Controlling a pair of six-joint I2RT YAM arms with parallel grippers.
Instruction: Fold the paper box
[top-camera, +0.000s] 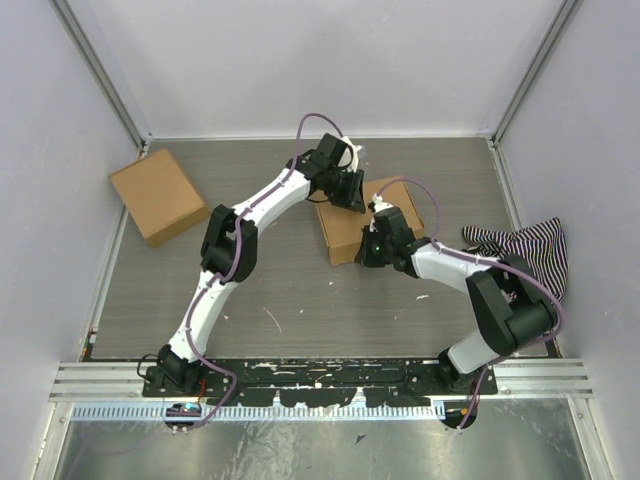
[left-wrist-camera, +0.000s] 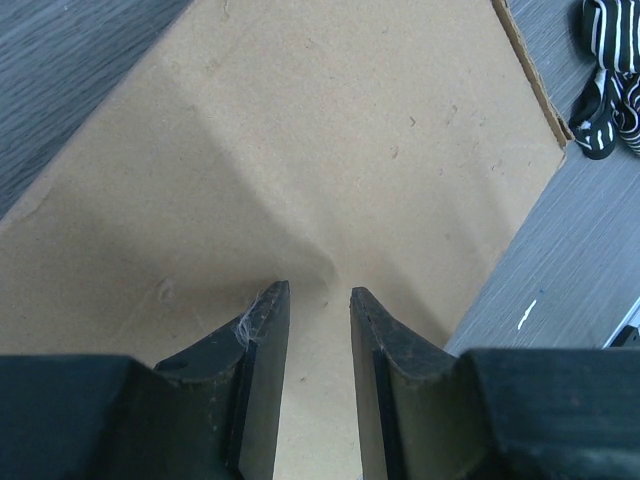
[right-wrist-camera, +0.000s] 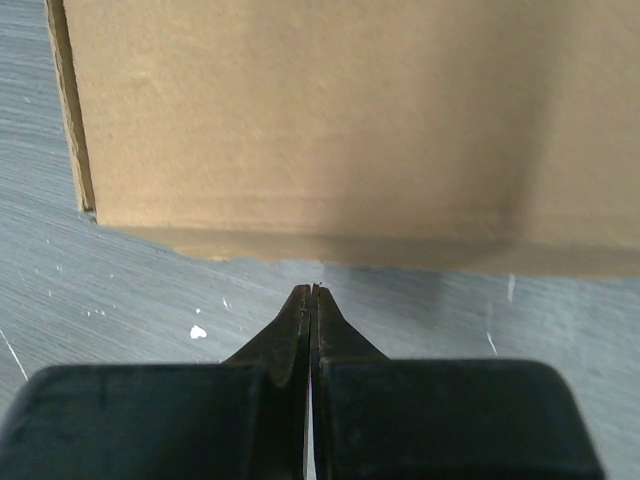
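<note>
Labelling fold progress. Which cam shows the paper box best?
Top external. Only that view gives the paper box in near-full outline, though it is partly occluded there. The left wrist view shows just its flat top panel and one corner, close up. The right wrist view shows one plain cardboard face and its near edge, with no overall shape.

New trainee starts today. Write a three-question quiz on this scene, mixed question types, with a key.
1. True or false: the right claw is shut.
2. What lies at the right edge of the table? A) striped cloth B) mug C) tape roll
3. Fill in: the left claw, jaws parted, is over the ____.
Key: 1 true; 2 A; 3 box.
</note>
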